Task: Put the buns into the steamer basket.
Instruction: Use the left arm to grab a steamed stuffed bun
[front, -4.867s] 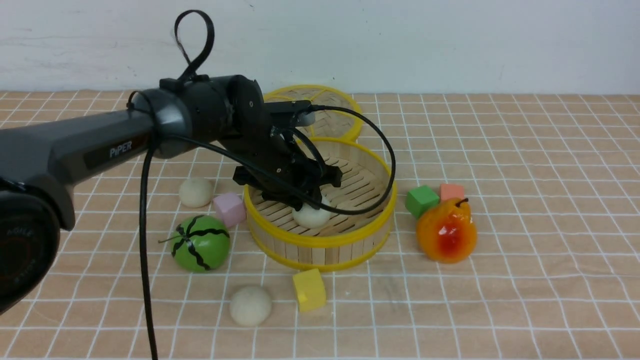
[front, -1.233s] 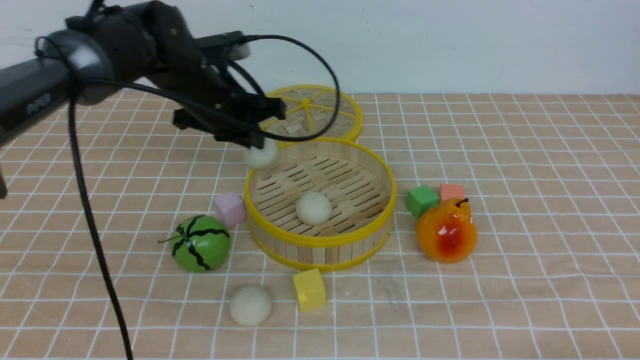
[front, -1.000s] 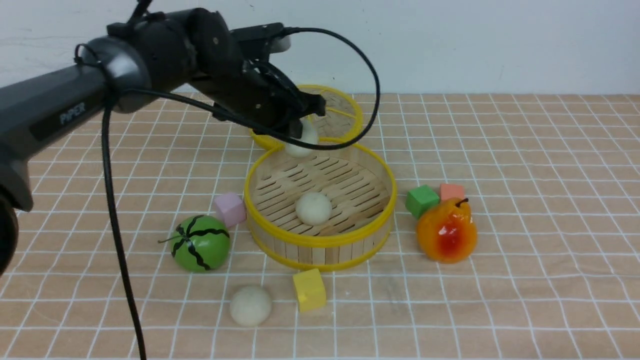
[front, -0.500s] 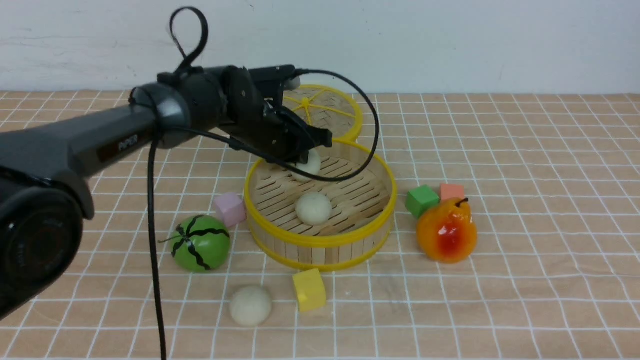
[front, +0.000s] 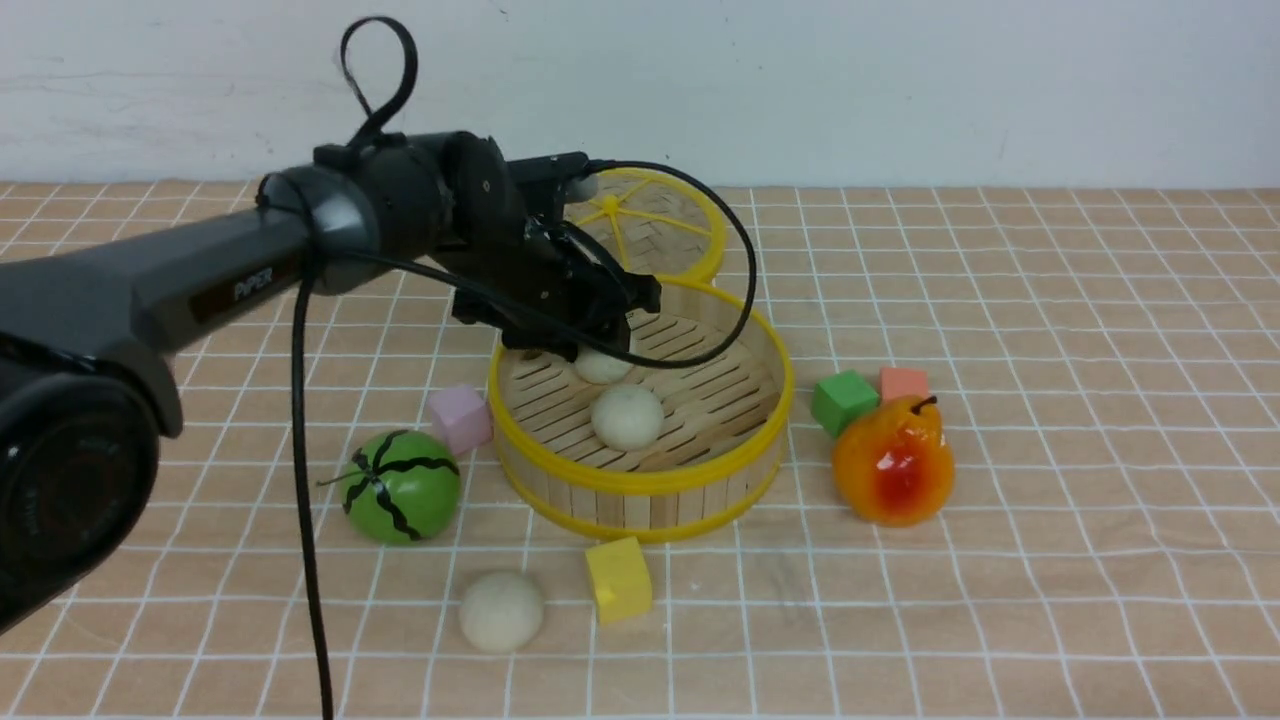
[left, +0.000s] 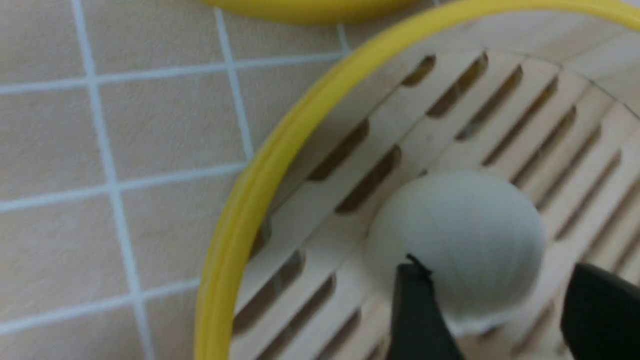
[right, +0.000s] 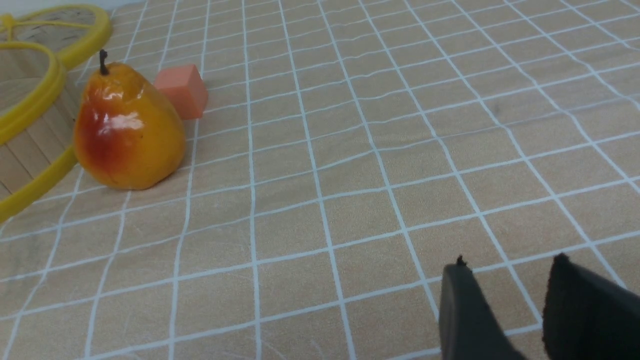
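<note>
The steamer basket (front: 640, 482) stands mid-table with two buns on its slatted floor. One bun (front: 627, 417) lies near the middle. The other bun (front: 603, 366) lies toward the far left wall, right under my left gripper (front: 590, 340). In the left wrist view that bun (left: 455, 235) rests on the slats inside the yellow rim (left: 250, 200), and the left gripper (left: 495, 267) is open around it, with a gap at one finger. A third bun (front: 501, 611) sits on the cloth in front of the basket. My right gripper (right: 510, 261) is open and empty, low over bare cloth.
The woven lid (front: 650, 215) lies behind the basket. A green melon ball (front: 401, 487) and pink cube (front: 459, 418) sit left of it, a yellow cube (front: 618, 580) in front. A green cube (front: 843, 400), orange cube (front: 904, 383) and pear (front: 893, 462) stand to its right.
The left gripper carried a bun from the left over the basket's far rim, lowered it inside and opened. That bun now lies on the basket floor.
</note>
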